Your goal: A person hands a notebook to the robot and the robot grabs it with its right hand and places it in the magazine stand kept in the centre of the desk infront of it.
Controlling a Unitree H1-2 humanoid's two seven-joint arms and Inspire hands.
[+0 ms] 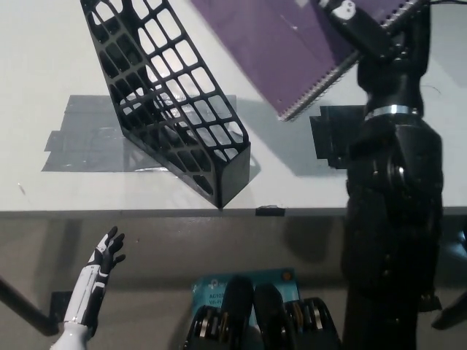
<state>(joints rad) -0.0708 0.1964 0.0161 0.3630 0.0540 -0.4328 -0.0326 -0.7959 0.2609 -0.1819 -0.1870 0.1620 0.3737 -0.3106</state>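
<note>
Notebook (270,44) in right hand (365,33), magazine stand (171,102) beside, left hand (107,255) low

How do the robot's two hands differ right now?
The right hand is black, raised over the desk and shut on the purple spiral notebook. The left hand is white, hangs low below the desk edge, fingers apart, holding nothing. Neither touches the black magazine stand.

Grey tape patch (87,138) on white desk (44,58)
</note>
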